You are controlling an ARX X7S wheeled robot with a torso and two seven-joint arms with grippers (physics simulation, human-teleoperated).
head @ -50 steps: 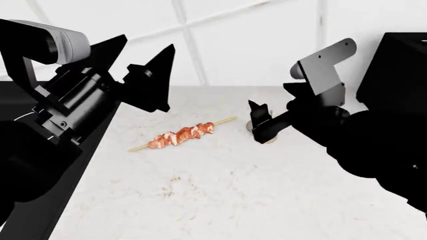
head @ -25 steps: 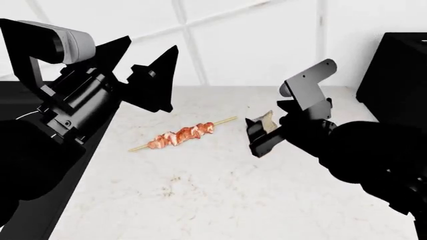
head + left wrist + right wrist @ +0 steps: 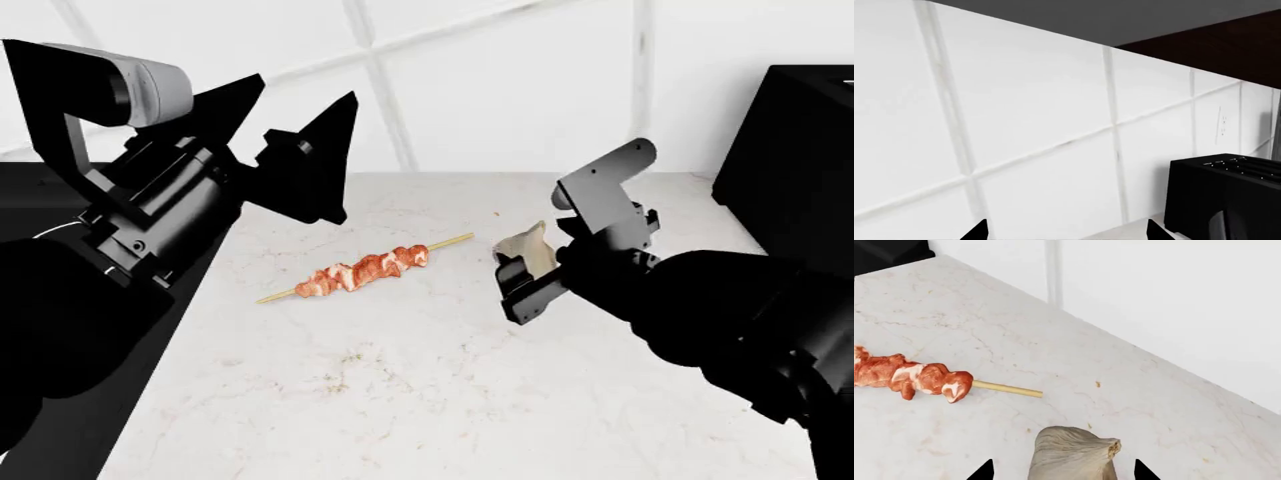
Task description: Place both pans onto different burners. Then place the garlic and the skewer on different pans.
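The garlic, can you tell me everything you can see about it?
The garlic is a small pale beige-white bulb with soft ridges down its sides and a rough brownish stub at one end. It looks dry and papery. The right gripper is lowering its open black fingers around it, and it still rests on the marble counter. It lies to the right of the skewer, which lies flat on the counter, apart from it. Its lower part is hidden.

Garlic [image 3: 1073,458] base cut off by frame edge; skewer [image 3: 927,381] far end cropped.
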